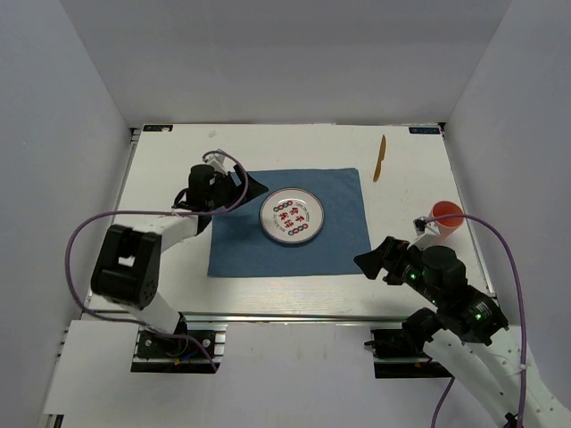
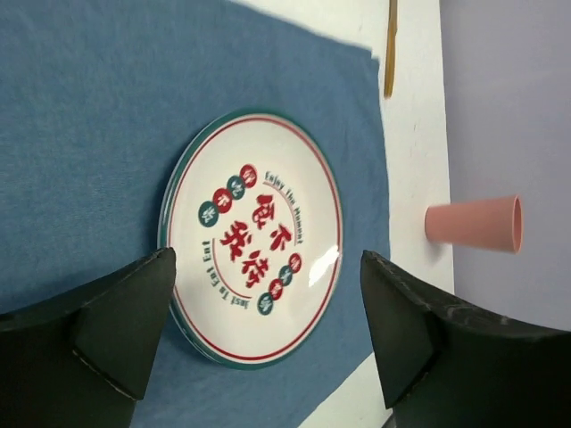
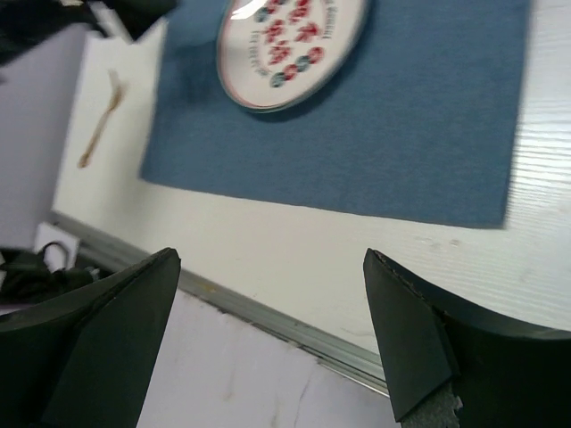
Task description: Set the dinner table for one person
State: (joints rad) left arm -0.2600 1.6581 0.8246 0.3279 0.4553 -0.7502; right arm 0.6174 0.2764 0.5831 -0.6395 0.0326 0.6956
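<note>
Two pincers hang released above the dinner table (image 1: 406, 192), jaws empty. The left gripper (image 1: 256, 189) is at 10 o'clock of the plate (image 1: 292, 216) on the blue placemat (image 1: 236, 250), the right gripper (image 1: 368, 261) at 4 o'clock.

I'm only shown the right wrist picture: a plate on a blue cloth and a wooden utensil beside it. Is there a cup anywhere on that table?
Observer: Yes. A pink cup stands upright on the bare dinner table, right of the blue cloth.
Operator: What is the other arm up to?
Observer: The left arm hovers at the cloth's far left corner, jaws open and empty, aimed at the plate.
Operator: Any more cutlery?
Observer: The overhead view shows a wooden knife right of the cloth.
</note>
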